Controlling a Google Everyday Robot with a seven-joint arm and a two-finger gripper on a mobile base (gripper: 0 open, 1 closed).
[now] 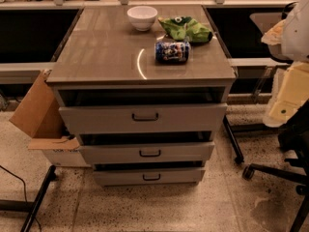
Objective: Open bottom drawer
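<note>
A grey cabinet (pixel 96 57) with three drawers stands in the middle of the camera view. The bottom drawer (pixel 120 177) has the shortest, narrowest front and a small dark bar handle (pixel 151 177). A thin dark gap shows above its front. The middle drawer (pixel 116 153) and the top drawer (pixel 96 119) also show dark gaps above their fronts. My gripper (pixel 288 98) hangs with the white and cream arm parts at the right edge, well to the right of the cabinet and touching nothing.
A white bowl (pixel 142 17), a green bag (pixel 186 29) and a blue can (pixel 172 51) on its side lie on the cabinet top. An open cardboard box (pixel 41 115) stands at its left. A chair base (pixel 270 170) with casters is at right; a black stand leg (pixel 38 197) at left.
</note>
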